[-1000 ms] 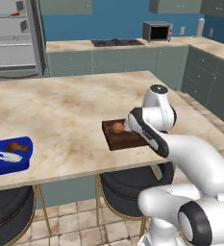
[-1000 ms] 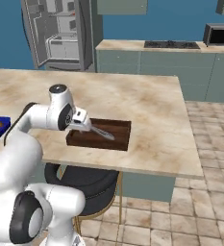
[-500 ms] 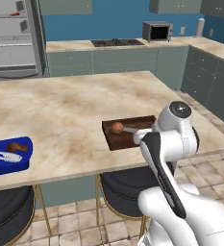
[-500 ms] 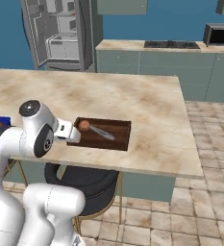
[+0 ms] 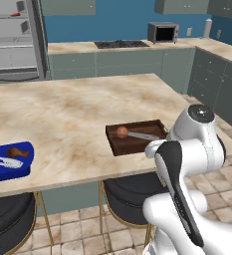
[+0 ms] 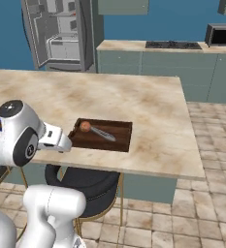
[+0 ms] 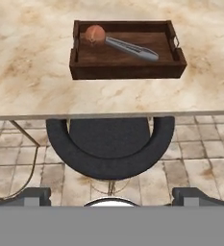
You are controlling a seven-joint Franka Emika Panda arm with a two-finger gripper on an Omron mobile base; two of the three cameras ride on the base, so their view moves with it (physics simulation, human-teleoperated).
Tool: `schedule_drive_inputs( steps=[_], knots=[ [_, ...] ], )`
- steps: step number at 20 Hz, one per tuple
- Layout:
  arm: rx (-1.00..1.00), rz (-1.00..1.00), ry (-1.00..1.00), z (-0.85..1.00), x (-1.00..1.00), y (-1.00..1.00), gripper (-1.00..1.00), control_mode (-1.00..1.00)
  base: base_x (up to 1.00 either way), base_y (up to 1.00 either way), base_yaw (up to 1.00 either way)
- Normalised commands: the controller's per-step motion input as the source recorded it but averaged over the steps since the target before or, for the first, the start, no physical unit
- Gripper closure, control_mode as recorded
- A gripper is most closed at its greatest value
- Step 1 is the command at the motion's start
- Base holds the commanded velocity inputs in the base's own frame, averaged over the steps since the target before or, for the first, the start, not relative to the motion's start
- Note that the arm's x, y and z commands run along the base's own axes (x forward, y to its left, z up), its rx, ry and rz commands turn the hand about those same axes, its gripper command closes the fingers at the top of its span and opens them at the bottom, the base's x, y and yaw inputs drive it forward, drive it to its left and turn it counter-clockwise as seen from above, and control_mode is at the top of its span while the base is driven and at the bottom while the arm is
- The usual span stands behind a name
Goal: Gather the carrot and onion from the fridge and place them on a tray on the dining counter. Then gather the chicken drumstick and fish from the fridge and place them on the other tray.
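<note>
A dark brown wooden tray (image 5: 132, 149) (image 6: 101, 145) (image 7: 128, 72) sits near the front edge of the dining counter (image 5: 67, 114). In it lie a round orange-brown onion (image 5: 121, 131) (image 6: 85, 126) (image 7: 95, 33) and a long grey thing (image 5: 142, 135) (image 6: 104, 134) (image 7: 132, 48). At the far left a blue tray (image 5: 25, 167) holds a brown chicken drumstick (image 5: 17, 152) and a pale long thing. My gripper (image 7: 116, 194) is open and empty. It hangs off the counter's front edge, over a stool, facing the brown tray.
The fridge (image 5: 13, 40) (image 6: 61, 29) stands open at the back left. Black stools (image 7: 111, 144) (image 5: 8, 219) are tucked under the counter's front edge. A back counter carries a stove and a microwave (image 5: 162, 32).
The arm has drawn back from the brown tray toward the base. The gripper went from over the tray to beyond the counter's front edge, still open.
</note>
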Motion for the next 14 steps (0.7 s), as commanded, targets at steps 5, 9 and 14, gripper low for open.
schedule_drive_inputs(
  steps=[5, 9, 14],
  knots=[
    [0.0, 0.0, 0.0, 0.0, 0.0, 0.0, -1.0, -1.0, 0.0, 0.0, 0.0],
    [0.0, 0.0, -0.05, 0.0, -0.06, -0.01, -1.0, 1.0, -0.01, -0.25, -0.02],
    [0.0, 0.0, 0.0, 0.0, 0.0, 0.0, -1.0, 1.0, -0.01, -0.98, -0.03]
  ],
)
